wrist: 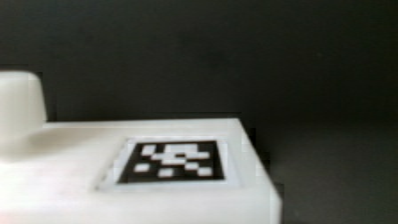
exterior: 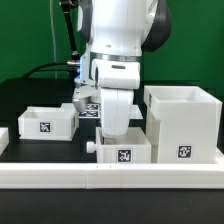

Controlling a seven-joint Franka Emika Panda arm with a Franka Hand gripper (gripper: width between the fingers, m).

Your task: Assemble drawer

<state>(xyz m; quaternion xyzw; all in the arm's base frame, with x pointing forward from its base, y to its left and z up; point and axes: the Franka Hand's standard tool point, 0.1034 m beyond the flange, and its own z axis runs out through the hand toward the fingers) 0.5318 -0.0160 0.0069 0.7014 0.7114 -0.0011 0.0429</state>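
Observation:
The tall white housing (exterior: 184, 124) stands at the exterior view's right, its tag facing front. One low tray (exterior: 46, 121) sits at the left. A second low tray (exterior: 122, 151) with a side knob (exterior: 90, 146) sits in the middle against the rail. My gripper (exterior: 116, 128) hangs straight down onto this middle tray, and its fingertips are hidden at the tray's rim. The wrist view shows this tray's tagged face (wrist: 178, 160) very close, with a white stub (wrist: 18, 100) beside it. No fingers show there.
The long white rail (exterior: 110, 178) runs along the front edge. The marker board (exterior: 88, 108) lies behind the arm. Cables hang at the back left, and a green wall stands behind.

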